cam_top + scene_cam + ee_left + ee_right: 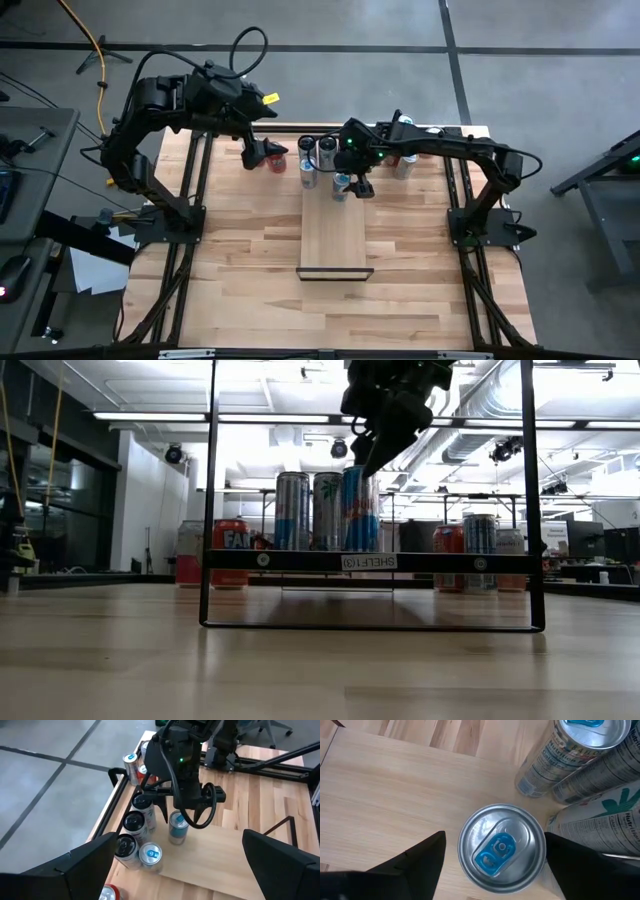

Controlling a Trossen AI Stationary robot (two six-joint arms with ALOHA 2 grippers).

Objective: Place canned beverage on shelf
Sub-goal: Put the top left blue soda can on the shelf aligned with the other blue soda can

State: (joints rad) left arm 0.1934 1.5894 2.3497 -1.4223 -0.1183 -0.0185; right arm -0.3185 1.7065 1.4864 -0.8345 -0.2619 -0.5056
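Observation:
The shelf [335, 240] is a pale plank on a thin dark frame [210, 590] in the middle of the table. A silver can with a blue tab [501, 848] stands upright on the shelf's far end. My right gripper [495, 834] hangs over it, open and slanting down, with one finger on each side of the can's top [178, 819]; I see no touch. Other tall cans [292, 510] stand close beside that can. My left gripper [266, 152] waits open, high over the table's far left, with nothing between its fingers [75, 865].
A red can [230, 552] stands on the table behind the shelf at the left, and more cans [478, 550] stand behind it at the right. Dark-topped cans [134, 822] crowd the shelf's far left corner. The shelf's near half [335, 255] is bare.

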